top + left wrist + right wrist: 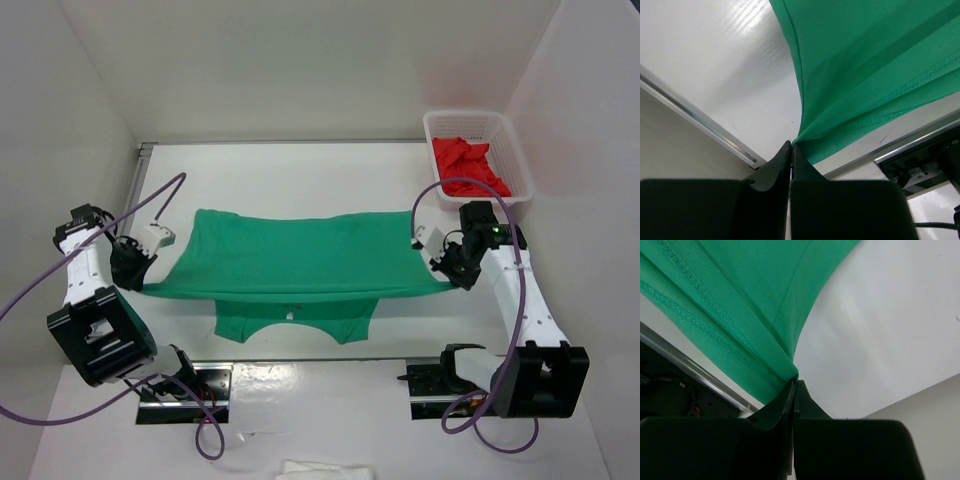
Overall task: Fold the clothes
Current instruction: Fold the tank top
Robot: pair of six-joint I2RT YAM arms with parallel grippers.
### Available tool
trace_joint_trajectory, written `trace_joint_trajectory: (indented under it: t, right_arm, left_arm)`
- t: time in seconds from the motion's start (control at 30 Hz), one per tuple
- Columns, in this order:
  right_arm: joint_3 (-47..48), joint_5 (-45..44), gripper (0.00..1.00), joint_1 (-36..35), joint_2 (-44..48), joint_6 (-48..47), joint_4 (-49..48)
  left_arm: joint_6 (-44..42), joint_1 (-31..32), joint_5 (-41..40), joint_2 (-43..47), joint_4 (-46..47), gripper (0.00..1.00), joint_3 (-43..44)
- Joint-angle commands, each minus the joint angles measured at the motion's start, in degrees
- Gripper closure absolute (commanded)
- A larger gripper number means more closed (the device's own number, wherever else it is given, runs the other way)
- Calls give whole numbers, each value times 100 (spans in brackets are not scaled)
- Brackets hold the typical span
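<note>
My left gripper (141, 284) and right gripper (448, 278) each clamp one end of the shirt (300, 262), pulled taut between them, its long axis running leftward from near the basket (466, 115).

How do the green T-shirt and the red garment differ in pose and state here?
The green T-shirt is stretched wide between the left gripper and right gripper, both shut on its ends; the red garment lies crumpled, touched by neither. The T-shirt spans the middle of the table; the red garment sits in the white basket at the far right corner. Both are plain cloth.
</note>
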State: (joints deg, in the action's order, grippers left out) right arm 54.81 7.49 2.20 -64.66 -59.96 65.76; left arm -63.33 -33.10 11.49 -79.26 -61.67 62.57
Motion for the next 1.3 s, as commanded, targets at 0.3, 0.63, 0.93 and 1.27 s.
trace_joint_trajectory:
  t: [0.3, 0.63, 0.93, 1.27]
  right_arm:
    - [117, -186, 90, -886, -485, 29, 209]
    - [408, -546, 46, -1424, -1144, 196, 543]
    - [663, -1083, 27, -1669, -1277, 248, 860]
    - [1102, -178, 23, -2301, -838, 574, 860]
  left_arm:
    - [-786, -82, -831, 254, -47, 95, -245]
    - [-1138, -82, -1395, 728, -47, 38, -632]
    - [-1331, -82, -1632, 1299, -47, 4, -509]
    - [-1393, -82, -1079, 1853, -46, 0, -193]
